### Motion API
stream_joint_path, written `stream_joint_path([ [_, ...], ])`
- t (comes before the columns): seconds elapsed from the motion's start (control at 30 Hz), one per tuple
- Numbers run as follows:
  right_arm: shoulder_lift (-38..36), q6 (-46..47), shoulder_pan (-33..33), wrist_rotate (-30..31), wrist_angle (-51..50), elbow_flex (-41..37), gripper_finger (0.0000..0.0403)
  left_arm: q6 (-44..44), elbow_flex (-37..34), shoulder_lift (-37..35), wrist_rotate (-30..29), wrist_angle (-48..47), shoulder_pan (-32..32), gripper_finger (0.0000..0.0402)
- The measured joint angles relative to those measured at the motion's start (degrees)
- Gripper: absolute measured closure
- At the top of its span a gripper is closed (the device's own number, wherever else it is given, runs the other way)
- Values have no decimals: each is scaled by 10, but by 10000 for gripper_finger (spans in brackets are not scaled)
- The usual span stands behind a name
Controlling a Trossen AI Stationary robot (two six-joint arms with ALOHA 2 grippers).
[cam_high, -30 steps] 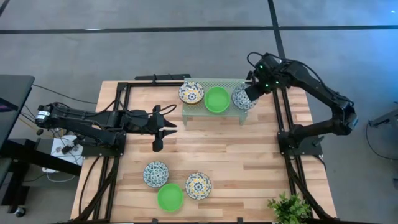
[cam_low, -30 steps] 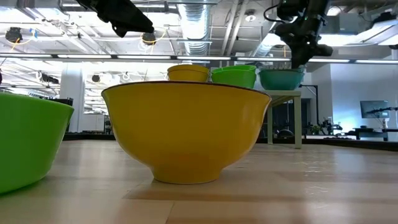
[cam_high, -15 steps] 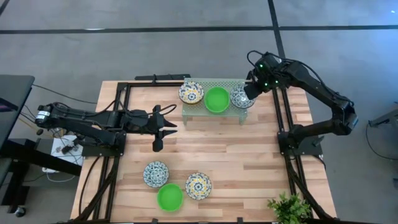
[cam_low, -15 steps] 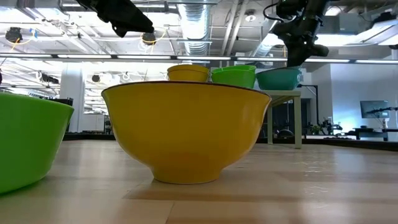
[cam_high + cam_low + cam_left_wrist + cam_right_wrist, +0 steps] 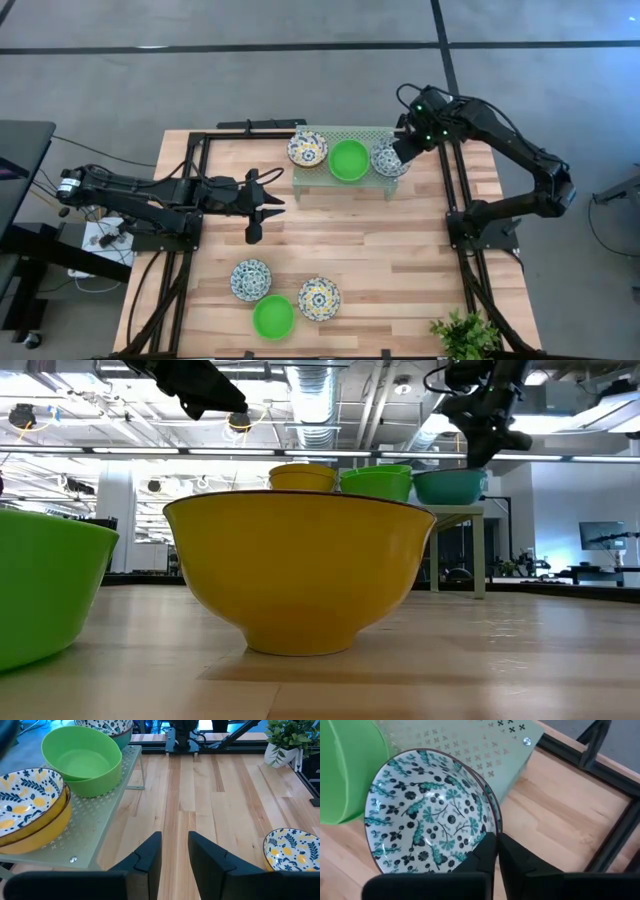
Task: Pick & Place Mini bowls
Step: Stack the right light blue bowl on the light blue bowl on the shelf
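A pale green perforated shelf (image 5: 340, 133) at the table's far side bears three nested pairs of mini bowls. They are a yellow-patterned pair (image 5: 308, 148), a plain green pair (image 5: 349, 160) and a teal-patterned pair (image 5: 386, 160) at its right end. My right gripper (image 5: 496, 840) is shut, pointing steeply down over the teal bowl's right rim. Three more bowls rest on the near table: teal-patterned (image 5: 250, 279), yellow-patterned (image 5: 319, 298), green (image 5: 273, 317). My left gripper (image 5: 175, 850) hovers open above the table's left middle (image 5: 262, 205), holding nothing. My right gripper's shut fingertips (image 5: 487, 845) stand right at the teal bowl's rim (image 5: 492, 822) on the side away from the green bowl, coming from above. The fingers hide the spot, so I cannot tell whether they touch it. The bowl sits in another teal-patterned bowl on the shelf.
A leafy plant (image 5: 465, 335) stands at the near right corner. Black frame rails (image 5: 460, 200) run along both sides of the wood top. Bare wood (image 5: 350, 235) lies between the shelf and the near bowls.
The teal bowl under my right gripper has rocked and shifted a little toward the green bowl, then settled in the other teal bowl on the shelf. Both arms have kept their places.
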Motion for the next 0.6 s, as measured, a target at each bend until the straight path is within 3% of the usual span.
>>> stream_joint_path([
  [0.17, 0, -1, 0, -9, 0, 0, 379, 0, 0, 0, 0, 0, 0, 305],
  [0.43, 0, -2, 3, -11, 2, 0, 395, 0, 0, 0, 0, 0, 0, 305],
  [0.6, 0, -2, 3, -11, 30, -1, 378, 0, 0, 0, 0, 0, 0, 305],
])
